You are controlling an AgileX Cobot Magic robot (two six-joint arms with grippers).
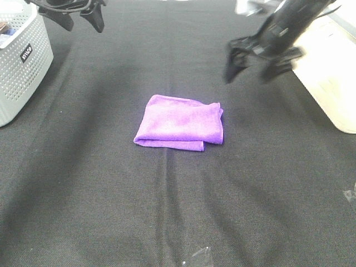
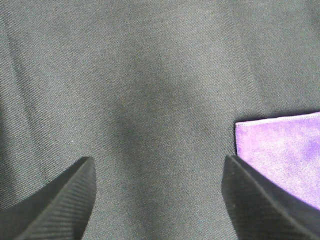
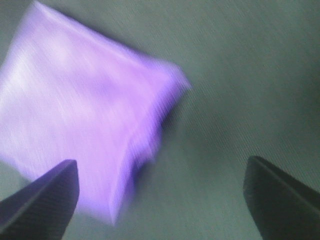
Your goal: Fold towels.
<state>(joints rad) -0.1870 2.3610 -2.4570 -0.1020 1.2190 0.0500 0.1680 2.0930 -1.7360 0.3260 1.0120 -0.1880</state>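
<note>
The purple towel (image 1: 179,122) lies folded into a small rectangle in the middle of the black table cloth. My right gripper (image 1: 248,67) hangs above and to the right of it, open and empty, blurred by motion. In the right wrist view the towel (image 3: 80,115) fills the area ahead of the spread fingers (image 3: 45,200). My left gripper (image 1: 83,22) is raised at the far left back edge, open and empty. Its wrist view shows one corner of the towel (image 2: 285,150) beside a finger (image 2: 260,205).
A white perforated basket (image 1: 19,67) stands at the left edge. A pale box stands at the right edge. Bits of clear tape (image 1: 200,256) sit on the black cloth (image 1: 111,194) near the front.
</note>
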